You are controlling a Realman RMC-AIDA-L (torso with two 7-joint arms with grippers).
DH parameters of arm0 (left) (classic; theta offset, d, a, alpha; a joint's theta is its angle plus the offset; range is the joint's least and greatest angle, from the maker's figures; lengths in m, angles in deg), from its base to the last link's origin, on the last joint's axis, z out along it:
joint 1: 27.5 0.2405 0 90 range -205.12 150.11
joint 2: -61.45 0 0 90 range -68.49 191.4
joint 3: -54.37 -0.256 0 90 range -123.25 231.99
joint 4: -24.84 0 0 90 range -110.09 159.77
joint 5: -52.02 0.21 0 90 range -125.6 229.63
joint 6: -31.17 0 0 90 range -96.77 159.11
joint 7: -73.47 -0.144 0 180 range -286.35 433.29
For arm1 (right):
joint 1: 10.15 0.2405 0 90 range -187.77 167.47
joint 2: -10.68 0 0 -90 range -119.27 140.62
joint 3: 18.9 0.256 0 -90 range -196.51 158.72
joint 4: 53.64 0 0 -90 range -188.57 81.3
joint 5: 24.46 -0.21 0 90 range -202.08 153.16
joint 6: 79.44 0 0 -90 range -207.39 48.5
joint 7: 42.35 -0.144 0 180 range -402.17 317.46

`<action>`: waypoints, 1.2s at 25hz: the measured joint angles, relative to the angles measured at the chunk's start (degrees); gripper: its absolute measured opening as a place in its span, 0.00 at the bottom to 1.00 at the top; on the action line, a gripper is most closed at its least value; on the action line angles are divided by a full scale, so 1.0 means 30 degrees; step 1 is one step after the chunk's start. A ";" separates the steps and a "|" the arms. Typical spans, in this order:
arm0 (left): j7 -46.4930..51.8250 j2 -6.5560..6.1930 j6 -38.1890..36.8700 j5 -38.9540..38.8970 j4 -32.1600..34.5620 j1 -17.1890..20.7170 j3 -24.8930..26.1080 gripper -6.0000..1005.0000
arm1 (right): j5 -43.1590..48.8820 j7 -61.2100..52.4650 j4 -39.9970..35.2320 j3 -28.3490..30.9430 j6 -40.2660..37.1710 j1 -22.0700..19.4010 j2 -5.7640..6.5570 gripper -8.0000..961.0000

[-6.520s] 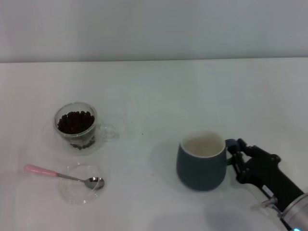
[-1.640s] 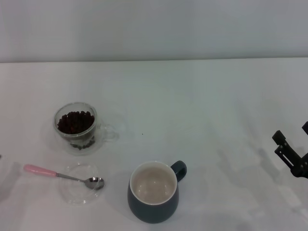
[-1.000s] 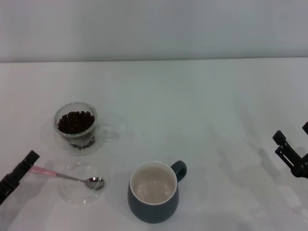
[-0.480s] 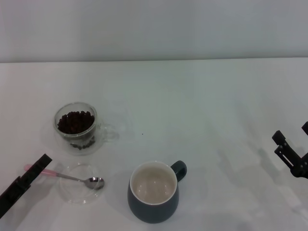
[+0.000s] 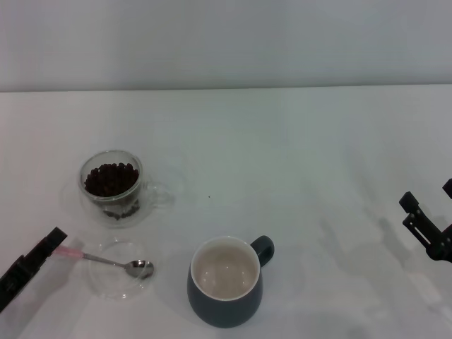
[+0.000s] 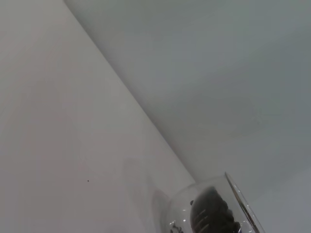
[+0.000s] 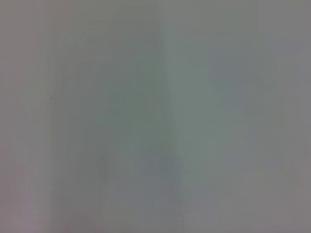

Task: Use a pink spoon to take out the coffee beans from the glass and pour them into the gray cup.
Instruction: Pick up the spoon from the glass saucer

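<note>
At the bottom of the head view, right of centre-left, the gray cup [image 5: 224,282] stood upright with nothing in its cream inside, its loop handle turned toward the upper right. Level with it at the lower left lay the pink spoon [image 5: 106,261], its metal bowl resting on a flat clear glass disc [image 5: 115,268] and its pale pink handle running out to the left, so the long axis lay nearly left to right with a slight tilt, handle end a little higher in the frame. The left gripper [image 5: 32,265] came in from the lower left corner, its dark tip at the very end of that handle, touching or just over it; which of the two could not be told, nor whether its fingers were apart or together. The spoon therefore lay directly to the right of this claw, and the left arm was by far the nearer one. The right gripper [image 5: 427,222] sat at the right edge, well apart from everything, with its fingers spread. Farther back, above the spoon, the glass [image 5: 113,185] stood with the coffee beans [image 5: 111,179] heaped inside, its clear handle pointing right. The left wrist view showed only that glass and bare table; the right wrist view showed nothing to name.
</note>
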 joint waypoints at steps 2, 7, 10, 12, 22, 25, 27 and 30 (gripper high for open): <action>0.0003 -0.0001 0.0001 0.0037 0.0004 -0.0005 -0.0024 0.52 | -0.0001 0.0001 0.0001 0.0000 0.0033 0.0000 0.0000 0.90; 0.0001 0.0010 0.0138 0.0106 0.0017 0.0097 -0.0058 0.34 | -0.0001 0.0000 0.0003 -0.0002 0.0205 0.0009 0.0000 0.90; -0.0045 0.0012 0.0318 0.0080 0.0019 0.0164 -0.0049 0.27 | -0.0001 0.0001 0.0021 -0.0002 0.0245 0.0031 -0.0001 0.90; -0.0091 0.0001 0.0614 0.0082 0.0076 0.0172 -0.0047 0.24 | -0.0001 0.0000 0.0025 0.0000 0.0256 0.0030 -0.0001 0.90; -0.0322 -0.0038 0.2733 0.0106 0.1056 0.0404 -0.0043 0.14 | 0.0000 -0.0456 0.0010 -0.0001 0.0476 0.0027 0.0000 0.90; -0.0061 -0.0078 0.3979 0.0040 0.1557 0.0549 0.0062 0.14 | 0.0000 -0.0461 0.0004 0.0001 0.0476 0.0028 0.0000 0.90; 0.0260 -0.0116 0.4365 -0.0010 0.1799 0.0609 0.0116 0.14 | -0.0001 -0.0465 0.0000 0.0000 0.0477 0.0041 0.0000 0.90; 0.0841 -0.0212 0.4878 -0.0168 0.2446 0.0637 0.0153 0.14 | 0.0000 -0.0468 0.0000 0.0000 0.0476 0.0050 -0.0001 0.90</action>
